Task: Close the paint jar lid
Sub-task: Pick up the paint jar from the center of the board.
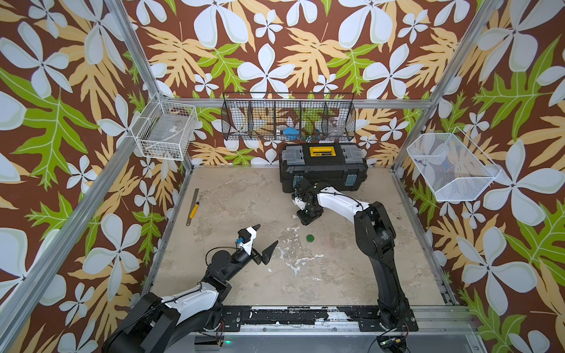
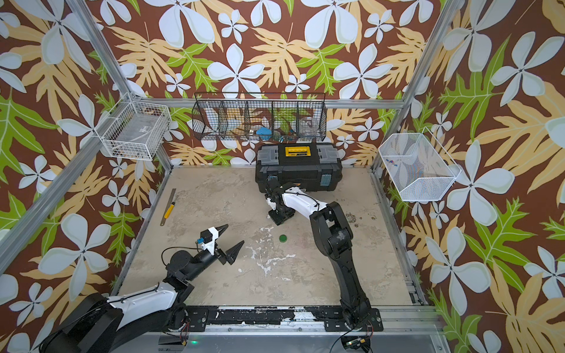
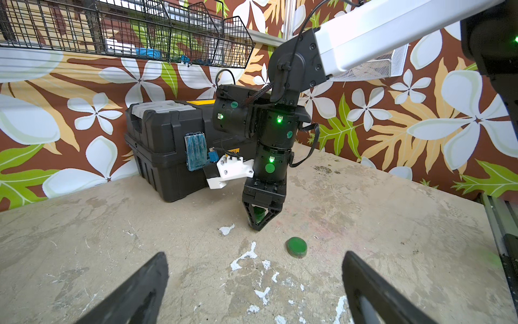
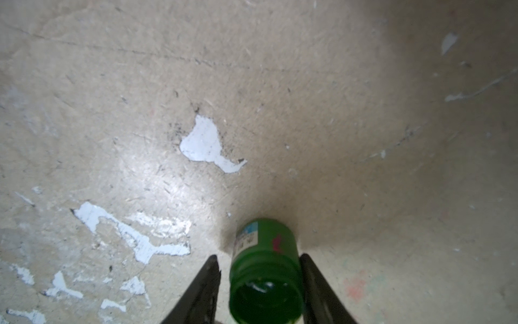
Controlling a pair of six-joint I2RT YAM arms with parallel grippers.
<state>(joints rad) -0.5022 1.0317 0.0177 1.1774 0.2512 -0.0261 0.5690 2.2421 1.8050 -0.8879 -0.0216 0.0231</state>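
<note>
The paint jar (image 4: 265,269) is a small green pot with an open mouth and a label, standing on the table. My right gripper (image 4: 258,255) points down over it with a finger on each side. One finger touches the jar and a narrow gap shows at the other. From the left wrist view the jar (image 3: 259,215) shows through the right gripper (image 3: 259,225). In both top views the right gripper (image 1: 306,220) (image 2: 279,219) hides it. The lid (image 1: 310,238) (image 2: 283,238) (image 3: 297,246) lies flat nearby. My left gripper (image 1: 268,233) (image 2: 235,233) (image 3: 255,253) is wide open and empty, left of the lid.
A black toolbox (image 1: 324,166) (image 2: 299,168) (image 3: 162,140) stands at the back, just behind the right gripper. A ruler and a yellow knife (image 1: 192,207) lie by the left edge. Wire baskets (image 1: 287,117) hang on the walls above the table.
</note>
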